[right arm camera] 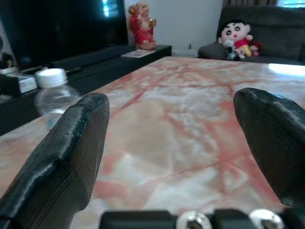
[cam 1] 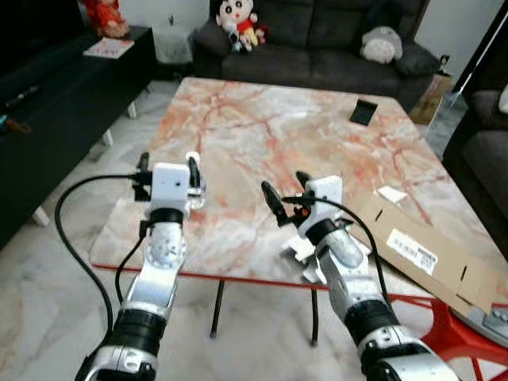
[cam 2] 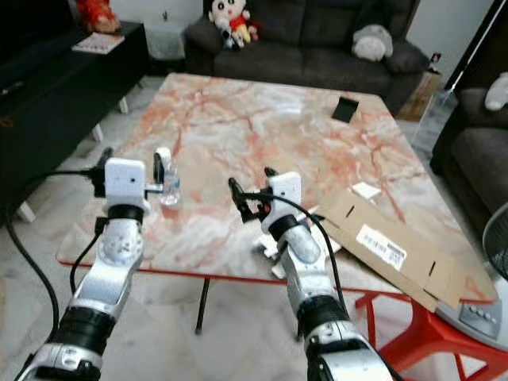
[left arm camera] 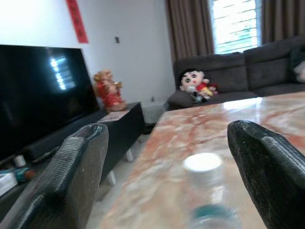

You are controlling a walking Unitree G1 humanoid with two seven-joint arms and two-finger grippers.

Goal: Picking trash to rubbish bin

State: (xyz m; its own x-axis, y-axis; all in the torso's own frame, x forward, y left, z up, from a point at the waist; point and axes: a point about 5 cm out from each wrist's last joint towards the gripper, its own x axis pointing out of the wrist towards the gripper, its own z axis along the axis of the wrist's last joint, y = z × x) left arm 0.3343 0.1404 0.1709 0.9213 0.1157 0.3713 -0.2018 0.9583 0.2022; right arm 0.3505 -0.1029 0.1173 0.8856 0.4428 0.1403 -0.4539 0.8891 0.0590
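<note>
Task status: early, nothing picked up so far as the frames show.

Left gripper (left arm camera: 167, 176): fingers spread wide, raised over the near left edge of the table (cam 1: 262, 127). A clear bottle (cam 2: 168, 184) with a white cap stands upright just ahead of it, lower centre of the left wrist view, between the fingers' line but not yet touched.

Right gripper (cam 1: 286, 197): fingers spread, empty, lower centre of the left eye view, above crumpled white scraps (cam 1: 300, 252) at the near edge.

Flattened cardboard (cam 1: 417, 246) lies at lower right, overhanging the table. Small white paper (cam 1: 391, 194) beside it.

Remaining: grasp the bottle, gather scraps and cardboard, carry all to a bin. Bin location cannot be told.
</note>
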